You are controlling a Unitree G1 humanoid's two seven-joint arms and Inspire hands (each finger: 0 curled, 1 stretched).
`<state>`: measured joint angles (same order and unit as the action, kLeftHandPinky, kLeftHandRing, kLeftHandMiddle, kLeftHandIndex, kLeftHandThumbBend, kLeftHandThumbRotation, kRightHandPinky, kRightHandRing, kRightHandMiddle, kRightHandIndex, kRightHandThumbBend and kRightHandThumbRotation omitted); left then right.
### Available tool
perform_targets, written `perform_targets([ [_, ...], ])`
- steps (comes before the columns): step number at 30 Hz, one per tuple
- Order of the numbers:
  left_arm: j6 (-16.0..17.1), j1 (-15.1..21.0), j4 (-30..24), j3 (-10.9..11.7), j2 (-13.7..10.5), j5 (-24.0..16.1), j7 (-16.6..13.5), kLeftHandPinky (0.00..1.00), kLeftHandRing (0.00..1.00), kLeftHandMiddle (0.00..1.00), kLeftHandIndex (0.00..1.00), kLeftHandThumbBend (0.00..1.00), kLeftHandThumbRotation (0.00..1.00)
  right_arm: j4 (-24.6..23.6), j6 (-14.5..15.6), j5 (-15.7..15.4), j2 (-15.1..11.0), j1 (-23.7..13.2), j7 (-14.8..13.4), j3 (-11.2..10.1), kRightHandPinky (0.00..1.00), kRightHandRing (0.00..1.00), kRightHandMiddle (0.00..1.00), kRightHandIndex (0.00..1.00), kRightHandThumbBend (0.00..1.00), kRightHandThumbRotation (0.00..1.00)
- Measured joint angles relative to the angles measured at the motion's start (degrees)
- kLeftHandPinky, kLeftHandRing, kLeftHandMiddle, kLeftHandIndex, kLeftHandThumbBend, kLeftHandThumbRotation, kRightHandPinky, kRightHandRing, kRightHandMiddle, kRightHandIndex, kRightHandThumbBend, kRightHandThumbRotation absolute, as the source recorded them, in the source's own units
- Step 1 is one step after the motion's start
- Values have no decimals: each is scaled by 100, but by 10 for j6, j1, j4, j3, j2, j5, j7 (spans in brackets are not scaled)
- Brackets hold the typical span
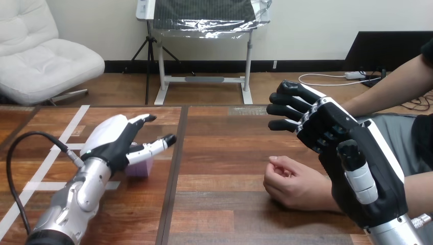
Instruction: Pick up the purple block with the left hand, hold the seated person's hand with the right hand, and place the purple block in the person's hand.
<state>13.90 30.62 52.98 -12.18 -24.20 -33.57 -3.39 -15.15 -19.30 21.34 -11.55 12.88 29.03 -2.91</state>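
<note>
While the small pale-purple cube block (141, 167) rests unlifted on the left half of the wooden table (230, 153), the robot's left hand (113, 139) arches over it, fingers and thumb apart. Near the right edge the person's hand (291, 182) lies loosely curled; the right hand (352, 153) is raised just above it, fingers spread, holding nothing. Every step looks undone.

The left hand (110, 142) and the right hand (352, 148) are black with glossy white back shells and black-and-white jointed fingers, each on rounded silver forearms (71, 203).
</note>
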Motion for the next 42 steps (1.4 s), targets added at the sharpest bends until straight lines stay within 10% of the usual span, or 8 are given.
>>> perform_targets([
  [42,-41,34,75,-54,-4,-20,21,93,92,91,90,72,38,0,0,3,-1,0,5,-2,76,82,83,83,95,80],
])
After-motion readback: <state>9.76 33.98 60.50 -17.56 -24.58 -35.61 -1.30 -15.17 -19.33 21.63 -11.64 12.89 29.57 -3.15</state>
